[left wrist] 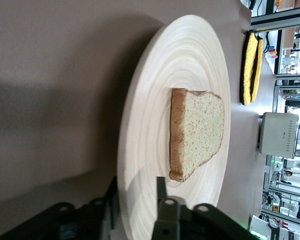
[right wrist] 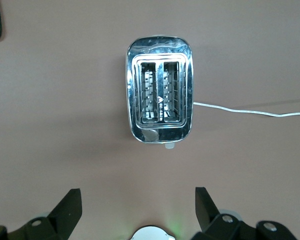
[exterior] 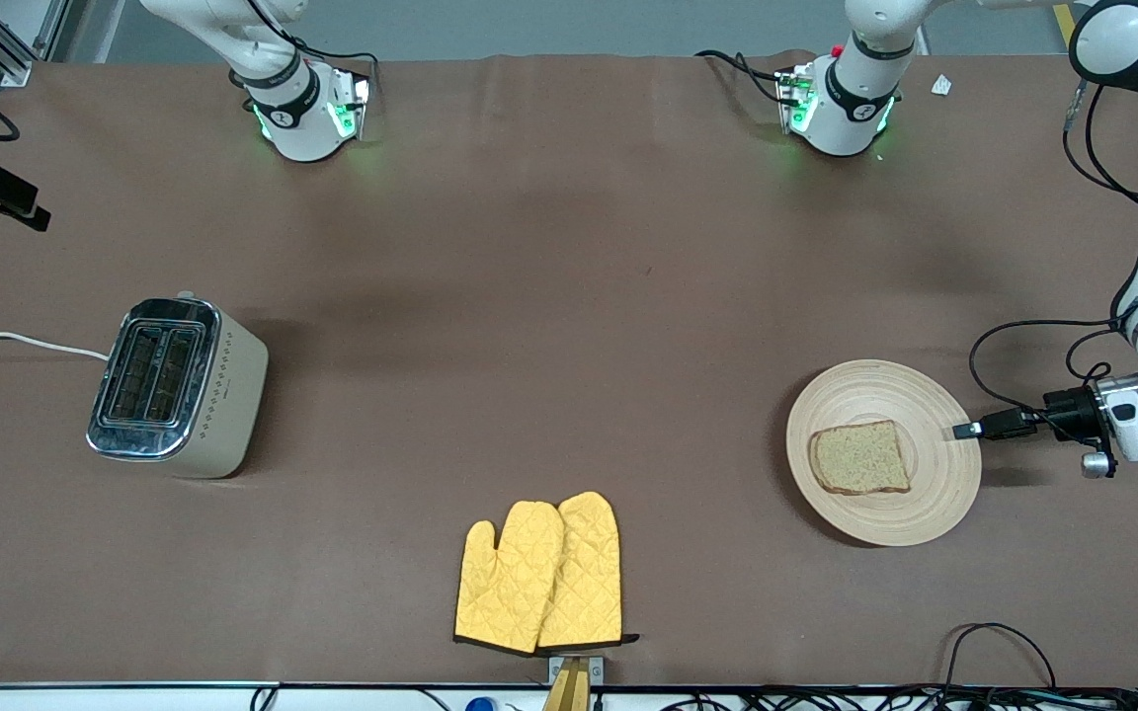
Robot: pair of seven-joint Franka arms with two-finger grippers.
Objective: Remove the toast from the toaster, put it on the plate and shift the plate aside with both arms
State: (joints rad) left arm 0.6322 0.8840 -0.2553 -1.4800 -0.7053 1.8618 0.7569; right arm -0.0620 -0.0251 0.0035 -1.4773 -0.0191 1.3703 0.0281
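The round pale wooden plate (exterior: 925, 415) lies on the table toward the left arm's end. The toast (exterior: 860, 458) lies flat on it, a little nearer the table's centre than the plate's middle. My left gripper (exterior: 964, 431) reaches in level from the table's end and is opening around the plate's rim, one finger under the rim and one on top. In the left wrist view the gripper (left wrist: 135, 187) straddles the plate's rim (left wrist: 140, 125), with the toast (left wrist: 197, 132) just past it. My right gripper (right wrist: 137, 200) is open and empty, high over the toaster (right wrist: 159, 96); it shows at the left edge of the front view.
The steel and cream toaster (exterior: 177, 387), slots empty, stands toward the right arm's end with its white cord (exterior: 16, 341) running off the table. Two yellow oven mitts (exterior: 541, 575) lie near the front edge. Loose black cables (exterior: 1033, 336) hang by the left wrist.
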